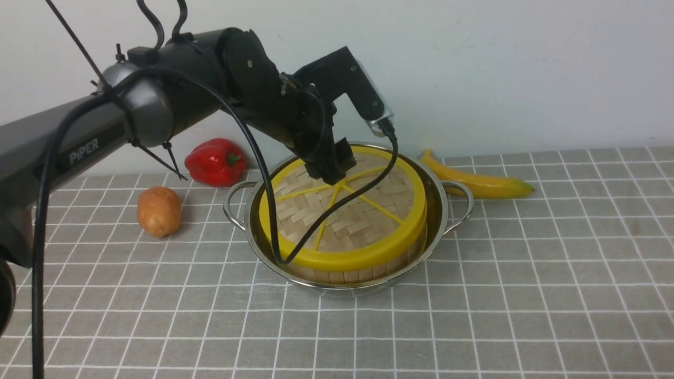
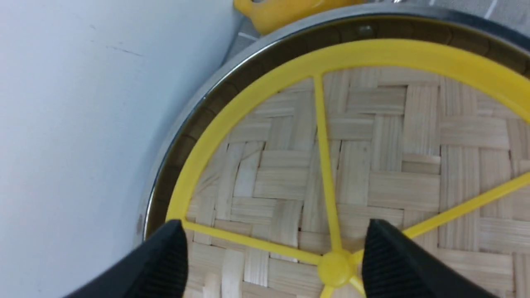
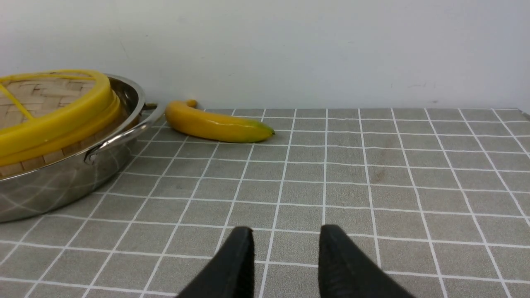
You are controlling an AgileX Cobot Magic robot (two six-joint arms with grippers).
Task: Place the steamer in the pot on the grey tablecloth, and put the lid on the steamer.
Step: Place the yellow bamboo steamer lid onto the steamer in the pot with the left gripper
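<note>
Yellow-rimmed, the lid sits on the steamer inside the pot, on the grey tablecloth. The left jaws stand wide open over the woven top, near the hub, and seem to grip nothing; this arm is much the nearer. The right jaws are parted and empty. Being round, the lid offers no long axis; probably only lifting clear remains.

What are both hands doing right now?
Left hand: open, above the lid, holding nothing.
Right hand: open, holding nothing.
</note>
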